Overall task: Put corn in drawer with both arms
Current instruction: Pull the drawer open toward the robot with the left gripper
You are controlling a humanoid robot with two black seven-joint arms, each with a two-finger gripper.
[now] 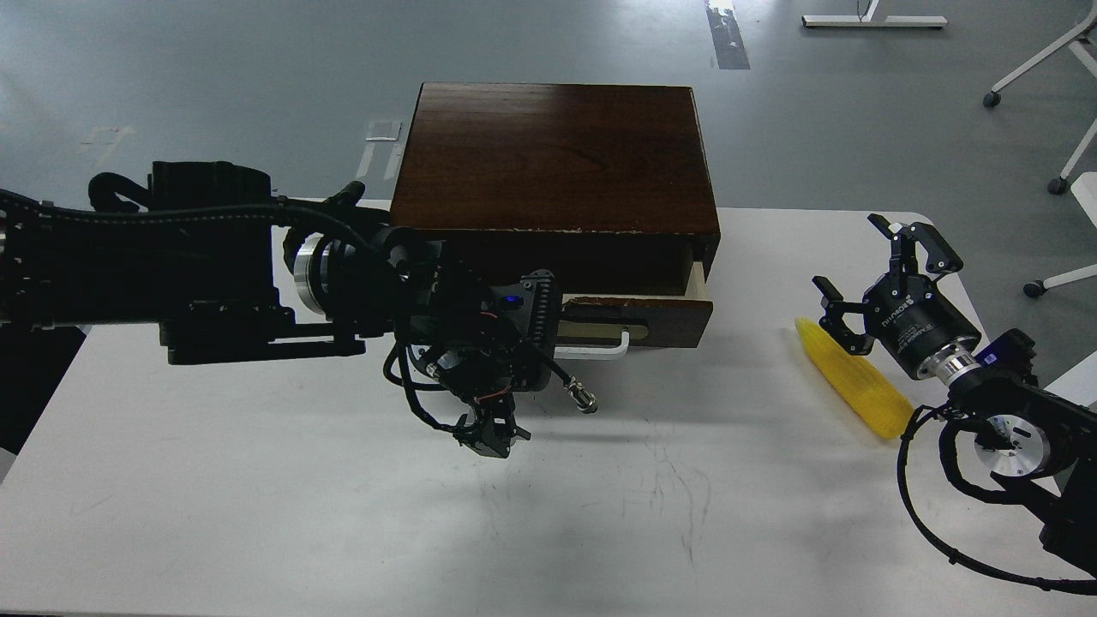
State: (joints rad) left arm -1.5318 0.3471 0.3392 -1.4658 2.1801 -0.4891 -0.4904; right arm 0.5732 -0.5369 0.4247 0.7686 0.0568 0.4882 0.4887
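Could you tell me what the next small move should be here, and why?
Probably lower the open right end effector over the corn and close. The corn lies ungrasped on the table, beside those fingers, while the drawer already stands partly pulled out.

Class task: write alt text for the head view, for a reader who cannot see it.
A yellow corn cob lies on a white table beside the open right gripper. The left arm reaches across a dark wooden box's partly open drawer.

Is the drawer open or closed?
Open partway: the drawer front sticks out from the wooden box, showing a pale inner side.
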